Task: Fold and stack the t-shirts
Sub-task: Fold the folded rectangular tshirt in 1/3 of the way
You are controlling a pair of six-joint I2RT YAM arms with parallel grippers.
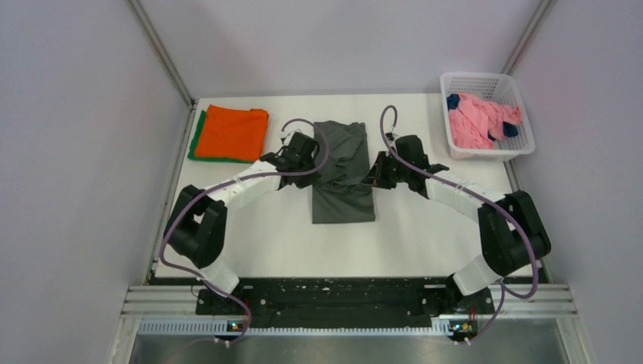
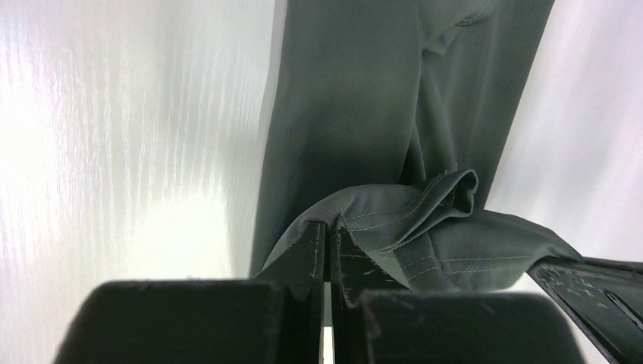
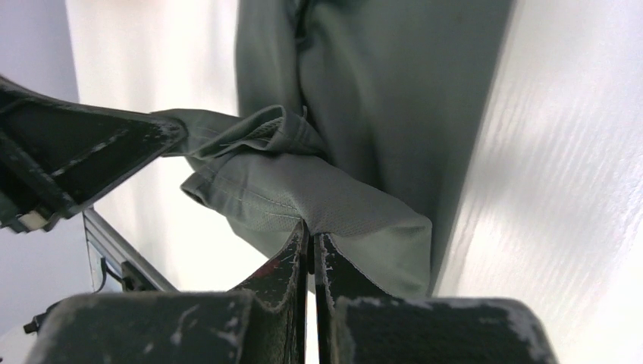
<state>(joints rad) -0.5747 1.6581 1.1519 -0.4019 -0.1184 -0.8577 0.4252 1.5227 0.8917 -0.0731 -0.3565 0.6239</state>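
Observation:
The dark olive-grey t-shirt point(image 1: 343, 171) lies mid-table as a long strip, its near end lifted and doubled back over itself. My left gripper point(image 1: 317, 163) is shut on the hem's left corner; in the left wrist view the bunched hem point(image 2: 413, 220) rises from the left gripper point(image 2: 330, 227). My right gripper point(image 1: 371, 173) is shut on the right corner; in the right wrist view the right gripper point(image 3: 311, 227) pinches the grey cloth point(image 3: 334, 205). A folded orange t-shirt point(image 1: 235, 131) lies on a folded green one point(image 1: 195, 140) at the far left. Pink point(image 1: 474, 121) and navy point(image 1: 453, 101) t-shirts fill the basket.
The white lattice basket point(image 1: 517, 95) stands at the table's far right corner. Grey walls enclose the table on three sides. A black rail point(image 1: 334, 296) runs along the near edge between the arm bases.

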